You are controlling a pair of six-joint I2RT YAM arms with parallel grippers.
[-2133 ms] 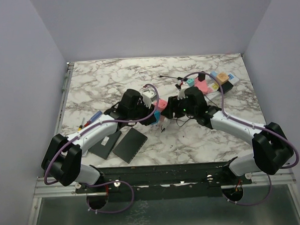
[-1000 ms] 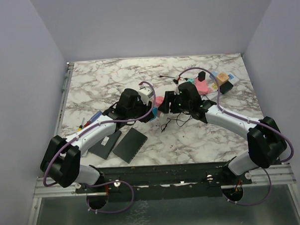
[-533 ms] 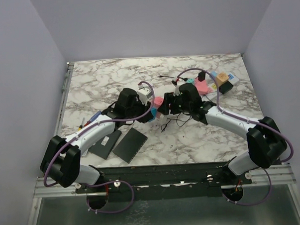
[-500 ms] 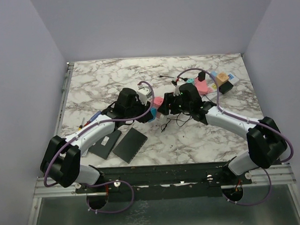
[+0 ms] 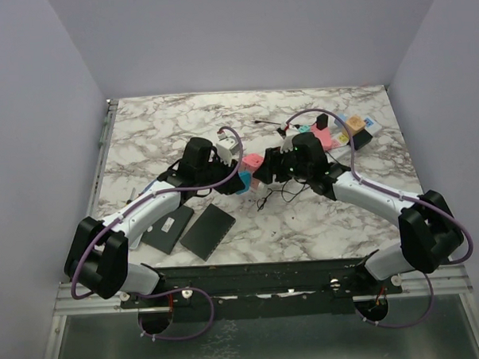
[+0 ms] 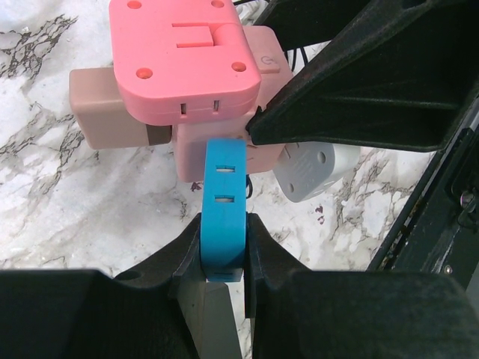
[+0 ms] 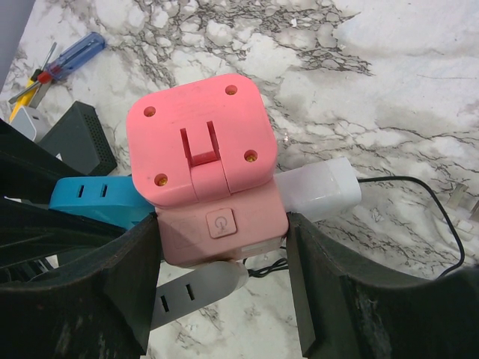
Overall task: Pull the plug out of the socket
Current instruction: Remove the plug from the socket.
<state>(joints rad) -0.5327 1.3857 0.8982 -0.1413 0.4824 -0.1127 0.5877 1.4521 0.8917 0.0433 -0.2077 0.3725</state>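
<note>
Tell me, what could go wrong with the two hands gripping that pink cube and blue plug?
The left hand pinches the blue plug only at its near end, so it might slip off. The right hand clamps just the lower part of the pink cube, which could twist loose. The white plug and black cord might get dragged along.

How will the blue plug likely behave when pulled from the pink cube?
The blue plug looks like rigid moulded plastic: probably stiff. Its smooth sides, pinched by left fingers, might slip if the pink cube grips it tightly.
</note>
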